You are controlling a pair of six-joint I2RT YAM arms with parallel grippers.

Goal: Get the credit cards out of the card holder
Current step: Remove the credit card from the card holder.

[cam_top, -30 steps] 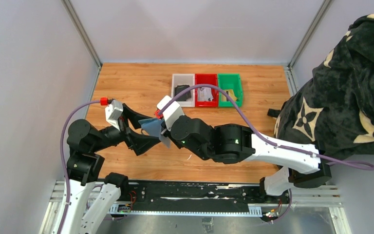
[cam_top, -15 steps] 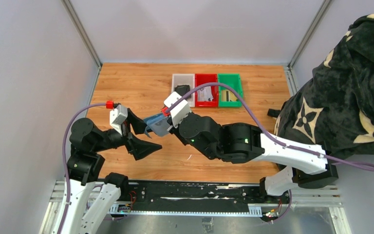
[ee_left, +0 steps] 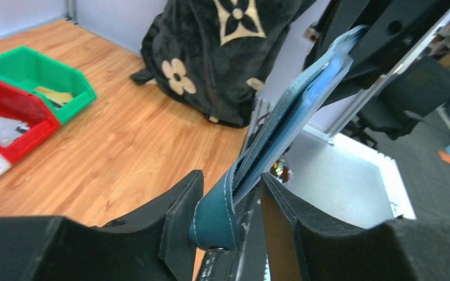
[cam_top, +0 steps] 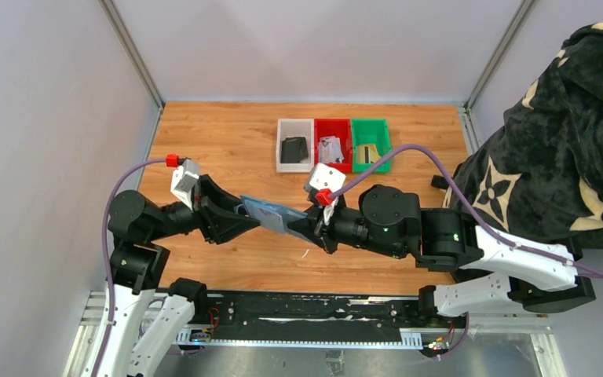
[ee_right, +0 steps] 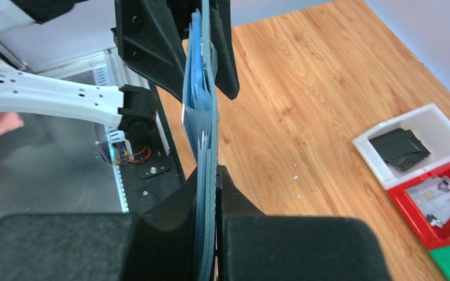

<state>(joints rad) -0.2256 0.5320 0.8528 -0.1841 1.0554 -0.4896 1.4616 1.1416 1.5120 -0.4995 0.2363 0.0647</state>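
Three bins (cam_top: 333, 122) rowed at far side of worktop (cam_top: 220, 141), side by side, card holder (cam_top: 271, 214) aloft between tools, long axis left-right, right tool (ee_right: 210, 175) clenched on one end, left tool (ee_left: 229, 190) flanking the other, grip unclear.

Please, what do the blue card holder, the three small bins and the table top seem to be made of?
The card holder: matte teal leather or imitation, judging by its stitched, rounded fold. The bins: glossy moulded plastic, probably. The table top: wood or wood-look laminate, with visible grain.
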